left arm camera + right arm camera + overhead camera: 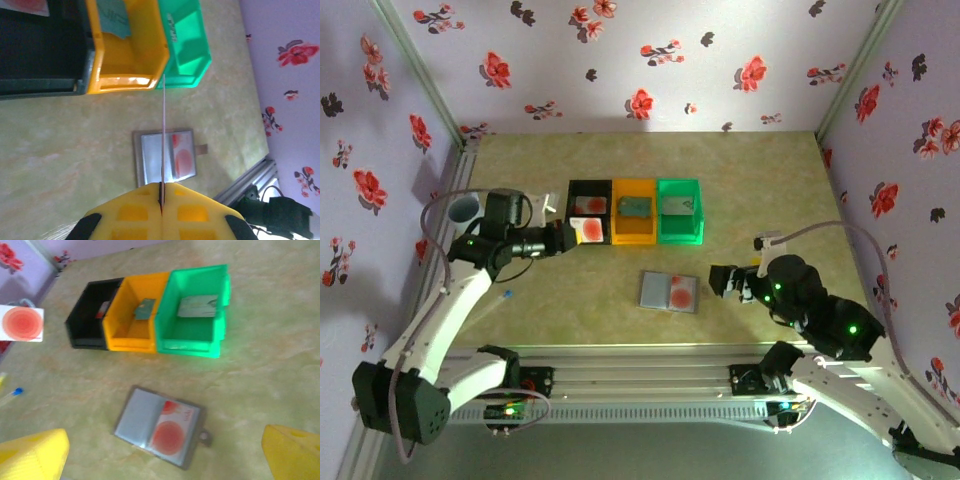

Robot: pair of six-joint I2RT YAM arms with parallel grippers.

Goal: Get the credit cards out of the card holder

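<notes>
Pinches a white credit card [589, 230] in the clamped left gripper [569, 236], seemingly over the black bin [590, 184], 10 o'clock from the card holder [655, 290]; could land outside on release. Leaves the right gripper [721, 280] wide, empty.

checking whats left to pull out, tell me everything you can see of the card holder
The card holder is a thin blue-grey wallet lying opened flat on the table, nearer the arms than the three bins. Its two halves sit side by side: one shows a plain pale grey face, the other holds a white card with a round red mark. A small dark tab sticks out from the card side. Nothing else touches it.
</notes>
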